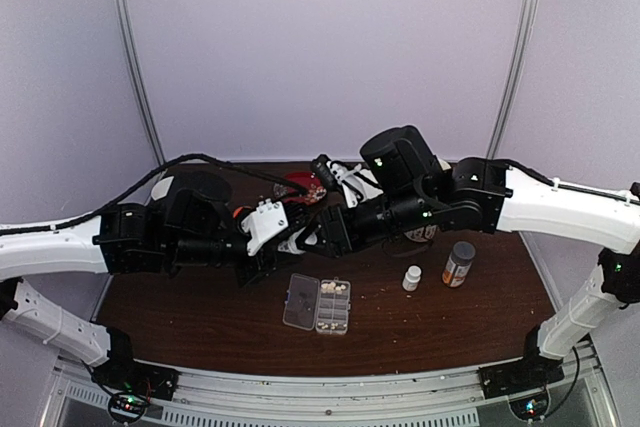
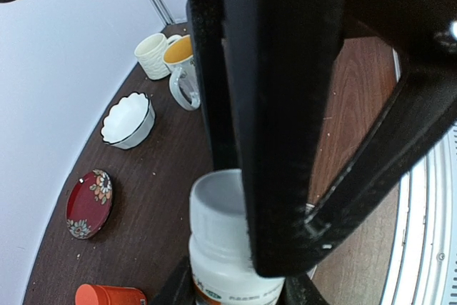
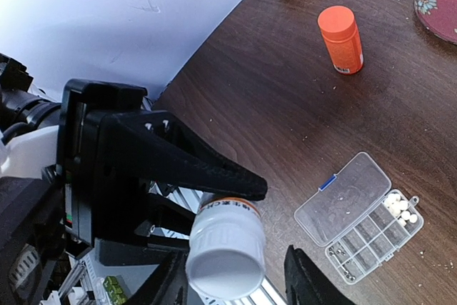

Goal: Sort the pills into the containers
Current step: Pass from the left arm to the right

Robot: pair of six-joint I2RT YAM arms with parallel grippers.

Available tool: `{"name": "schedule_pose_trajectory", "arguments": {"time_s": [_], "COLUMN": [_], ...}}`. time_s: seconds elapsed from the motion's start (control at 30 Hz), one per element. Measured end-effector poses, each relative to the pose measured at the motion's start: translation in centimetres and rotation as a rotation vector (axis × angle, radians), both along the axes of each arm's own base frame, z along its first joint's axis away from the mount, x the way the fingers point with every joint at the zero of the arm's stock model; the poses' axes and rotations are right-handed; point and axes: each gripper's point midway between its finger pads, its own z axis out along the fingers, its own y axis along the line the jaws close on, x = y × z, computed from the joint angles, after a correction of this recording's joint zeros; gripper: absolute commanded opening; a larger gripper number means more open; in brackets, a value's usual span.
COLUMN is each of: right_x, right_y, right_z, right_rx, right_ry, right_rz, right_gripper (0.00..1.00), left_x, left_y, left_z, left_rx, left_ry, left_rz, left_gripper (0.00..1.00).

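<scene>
We are seeing the left claw (image 3: 214, 208) clamping its black, wedge-shaped fingers on a white plastic bottle (image 2: 218, 248), with the bottle's smooth round cap (image 3: 225, 261) pointing at the right claw (image 3: 235, 253). The right claw is standing apart, its two dark fingers flanking the cap on either side; we cannot tell whether they are touching it. Off to the right of that claw, the clear plastic pill box (image 3: 360, 223) is lying open on the dark, wood-grained tabletop (image 3: 285, 98). Its flat hinged lid is folded out beside the two rows of small square cells (image 3: 368, 237). Tiny round whitish pills (image 3: 400, 206) are clustering in the cells at the end of the box farthest from the claw. Beyond the claw, well apart from the box, a matte orange cylindrical bottle (image 3: 341, 39) is standing upright. Farther right, a glossy red plate (image 3: 439, 8) with a flower pattern is resting on the tabletop.
</scene>
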Motion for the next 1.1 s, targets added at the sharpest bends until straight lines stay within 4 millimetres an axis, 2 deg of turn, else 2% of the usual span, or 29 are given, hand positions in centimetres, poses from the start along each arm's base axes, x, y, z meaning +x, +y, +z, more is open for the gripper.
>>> {"name": "schedule_pose_trajectory", "arguments": {"time_s": [0.1, 0.23, 0.3, 0.53, 0.57, 0.63, 0.7, 0.77, 0.9, 1.0, 1.1], "right_x": [0.06, 0.0, 0.05, 0.24, 0.24, 0.23, 0.24, 0.29, 0.34, 0.25, 0.25], "right_y": [0.25, 0.3, 0.27, 0.15, 0.16, 0.18, 0.16, 0.12, 0.04, 0.07, 0.07], "right_z": [0.1, 0.21, 0.19, 0.15, 0.2, 0.32, 0.38, 0.42, 0.33, 0.37, 0.39], "right_rx": [0.003, 0.006, 0.005, -0.001, 0.001, 0.002, 0.002, 0.0, -0.008, -0.008, -0.008], "right_ry": [0.002, 0.002, 0.004, -0.007, -0.006, -0.008, -0.007, -0.012, -0.021, -0.023, -0.024], "right_rz": [0.002, 0.006, 0.004, 0.006, 0.005, 0.007, 0.005, 0.005, 0.006, 0.012, 0.012], "right_gripper": [0.4, 0.54, 0.56, 0.37, 0.38, 0.48, 0.54, 0.54, 0.34, 0.28, 0.28], "left_x": [-0.04, -0.06, -0.06, -0.04, -0.04, -0.05, -0.05, -0.05, -0.06, -0.1, -0.12], "left_y": [0.1, 0.1, 0.1, 0.1, 0.1, 0.09, 0.09, 0.09, 0.09, 0.11, 0.11], "left_z": [0.17, 0.13, 0.09, 0.08, 0.07, 0.05, 0.05, 0.05, 0.04, -0.08, -0.08], "left_rx": [-0.006, -0.006, -0.005, -0.002, -0.002, -0.001, -0.001, -0.001, -0.001, 0.003, 0.003], "left_ry": [-0.005, -0.007, -0.007, -0.012, -0.012, -0.011, -0.011, -0.011, -0.011, -0.008, -0.007], "left_rz": [-0.001, -0.003, -0.003, -0.006, -0.006, -0.006, -0.006, -0.006, -0.007, -0.008, -0.009], "left_gripper": [0.19, 0.19, 0.19, 0.19, 0.19, 0.19, 0.19, 0.19, 0.19, 0.19, 0.19]}}
